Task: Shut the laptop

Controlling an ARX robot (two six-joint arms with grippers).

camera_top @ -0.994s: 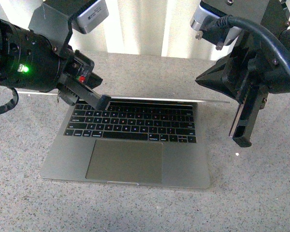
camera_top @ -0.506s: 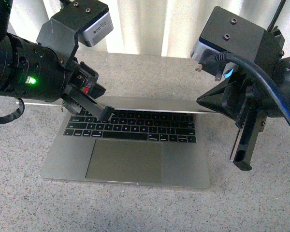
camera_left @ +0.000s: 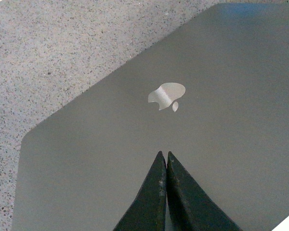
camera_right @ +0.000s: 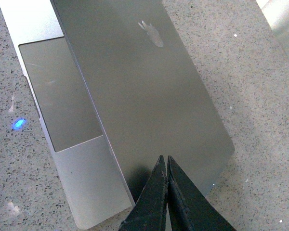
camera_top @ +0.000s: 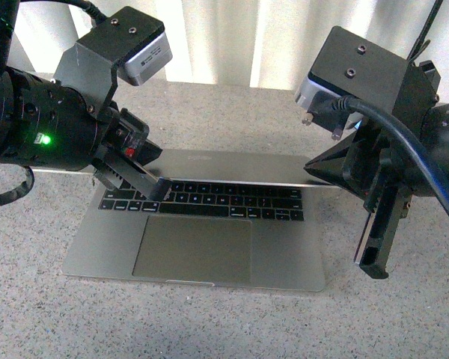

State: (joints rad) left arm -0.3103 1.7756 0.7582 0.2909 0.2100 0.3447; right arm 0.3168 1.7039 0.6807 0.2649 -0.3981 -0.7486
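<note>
The grey-silver laptop [camera_top: 292, 250] lies on the speckled table with its lid [camera_top: 232, 166] tilted far forward over the black keyboard [camera_top: 232, 200], whose back rows are covered. The trackpad [camera_top: 193, 248] lies bare. My left gripper [camera_top: 161, 190] is shut, and its tip sits at the lid's left front edge above the keys. In the left wrist view the left gripper [camera_left: 163, 155] points at the lid's outer face below the shiny logo [camera_left: 166, 95]. My right gripper [camera_top: 370, 265] is shut and has its tip over the lid's right end. The right wrist view has the right gripper [camera_right: 163, 159] over the lid's corner [camera_right: 192, 159].
The grey speckled table [camera_top: 389, 321] stretches round the laptop on all sides. A pale curtain [camera_top: 224, 37] hangs behind its far edge. A small blue light spot [camera_right: 18, 124] shows on the table beside the laptop base.
The lid has swung further forward and down, hiding more of the keyboard. My left gripper has moved down and forward with it. The right gripper has dropped slightly.
</note>
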